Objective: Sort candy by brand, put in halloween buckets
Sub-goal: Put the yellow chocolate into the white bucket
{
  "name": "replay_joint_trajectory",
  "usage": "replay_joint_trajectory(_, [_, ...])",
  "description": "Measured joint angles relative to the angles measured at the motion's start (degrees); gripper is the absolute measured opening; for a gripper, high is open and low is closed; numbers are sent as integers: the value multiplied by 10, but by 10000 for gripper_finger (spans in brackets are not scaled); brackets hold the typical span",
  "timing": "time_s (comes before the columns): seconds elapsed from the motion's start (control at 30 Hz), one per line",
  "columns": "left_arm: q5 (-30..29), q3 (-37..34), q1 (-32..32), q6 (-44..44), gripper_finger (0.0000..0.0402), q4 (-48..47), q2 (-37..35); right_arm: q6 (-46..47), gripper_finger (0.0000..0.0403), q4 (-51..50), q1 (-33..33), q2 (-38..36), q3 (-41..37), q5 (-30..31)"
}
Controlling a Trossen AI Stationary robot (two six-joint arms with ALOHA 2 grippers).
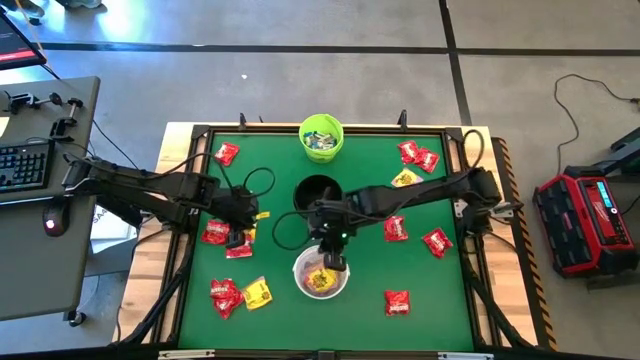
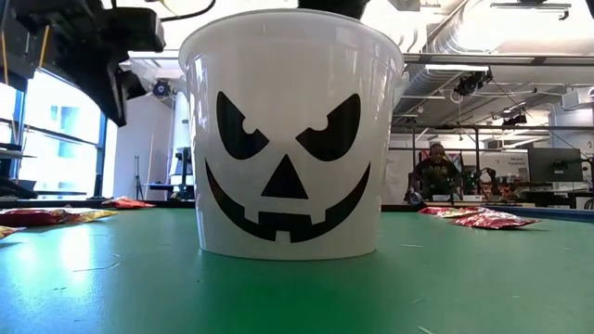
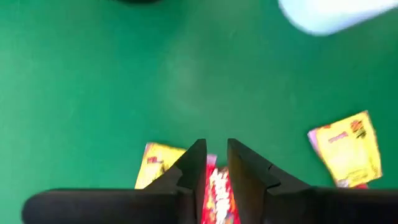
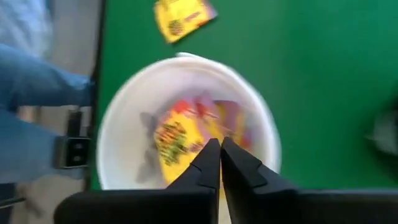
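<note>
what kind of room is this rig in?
Probably a robotics lab or workshop: exposed ceiling ducts over benches with monitors and a seated person, plus a desk with a keyboard beside the green table.
</note>
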Motion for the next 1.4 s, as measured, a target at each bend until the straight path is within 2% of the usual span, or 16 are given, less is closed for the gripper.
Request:
replay_joint_trajectory(0.17, [-3,0,0,-4,23,-44,2,-11,1,-28,-4,-58,-36,77])
replay_joint_trajectory(0.27, [-5,0,9,-17,5,-58,9,12,0,21,-11,-119,-107,91])
replay_joint_trajectory(0.4, [12,0,44,-56,1,-64,27,75,0,105,-16,-208,-224,110])
replay_joint_trajectory(0.6, [41,0,109,-125,9,-78,78,161,0,161,-4,-314,-322,198])
replay_joint_trajectory(0.77, [49,0,149,-125,52,-105,125,169,0,165,15,-354,-334,250])
replay_joint_trajectory(0.97, [55,0,187,-98,135,-112,166,145,0,164,18,-360,-335,252])
replay_joint_trajectory(1.1, [82,0,214,-85,182,-115,190,134,0,163,18,-360,-335,247])
replay_joint_trajectory(1.23, [82,0,237,-65,208,-124,218,132,0,162,18,-360,-335,247])
replay_joint_trajectory(1.4, [96,0,261,-45,216,-131,254,131,0,161,18,-360,-335,247])
